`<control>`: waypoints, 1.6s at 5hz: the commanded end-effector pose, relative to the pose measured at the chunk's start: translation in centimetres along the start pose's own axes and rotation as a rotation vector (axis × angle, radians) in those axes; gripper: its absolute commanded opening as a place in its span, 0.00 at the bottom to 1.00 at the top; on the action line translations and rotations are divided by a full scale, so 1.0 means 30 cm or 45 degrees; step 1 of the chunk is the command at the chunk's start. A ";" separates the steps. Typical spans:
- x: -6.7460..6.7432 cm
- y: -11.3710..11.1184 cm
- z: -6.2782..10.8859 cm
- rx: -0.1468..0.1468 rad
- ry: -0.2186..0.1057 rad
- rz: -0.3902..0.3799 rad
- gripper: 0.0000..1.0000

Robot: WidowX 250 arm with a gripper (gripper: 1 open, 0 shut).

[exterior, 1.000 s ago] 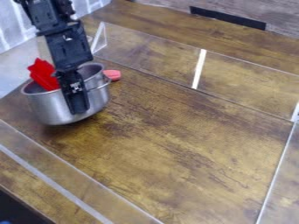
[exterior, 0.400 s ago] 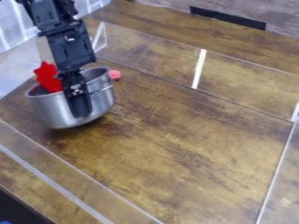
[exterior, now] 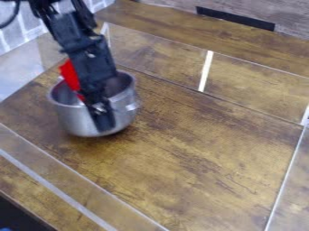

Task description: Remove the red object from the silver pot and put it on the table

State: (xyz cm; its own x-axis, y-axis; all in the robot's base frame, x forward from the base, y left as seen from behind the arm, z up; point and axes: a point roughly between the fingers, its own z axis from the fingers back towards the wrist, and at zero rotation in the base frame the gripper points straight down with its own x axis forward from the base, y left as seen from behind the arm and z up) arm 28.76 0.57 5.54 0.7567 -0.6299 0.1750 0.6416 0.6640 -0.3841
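Red object (exterior: 69, 75) sits just beside the jaws, on their left in the view, showing above the rim of the pot (exterior: 87, 116). Blur hides whether they touch it, and I cannot tell how wide the jaws stand. They reach down across the pot's mouth from the dark arm (exterior: 85, 43), tips low against the pot in the view. The pot's wall and rim curve closely around them. Right of the jaws, beyond the pot, the brown wood counter (exterior: 205, 144) lies open, glossy and worn, crossed by pale lines.
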 end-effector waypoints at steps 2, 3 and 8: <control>0.005 -0.003 -0.103 -0.027 0.001 0.102 0.00; 0.012 -0.019 -0.111 -0.033 0.002 0.111 0.00; -0.036 -0.056 -0.097 -0.065 -0.006 0.171 0.00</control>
State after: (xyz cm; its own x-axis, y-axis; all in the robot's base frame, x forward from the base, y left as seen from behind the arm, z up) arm 26.82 -0.90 3.41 0.8406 -0.5252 0.1325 0.5238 0.7261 -0.4454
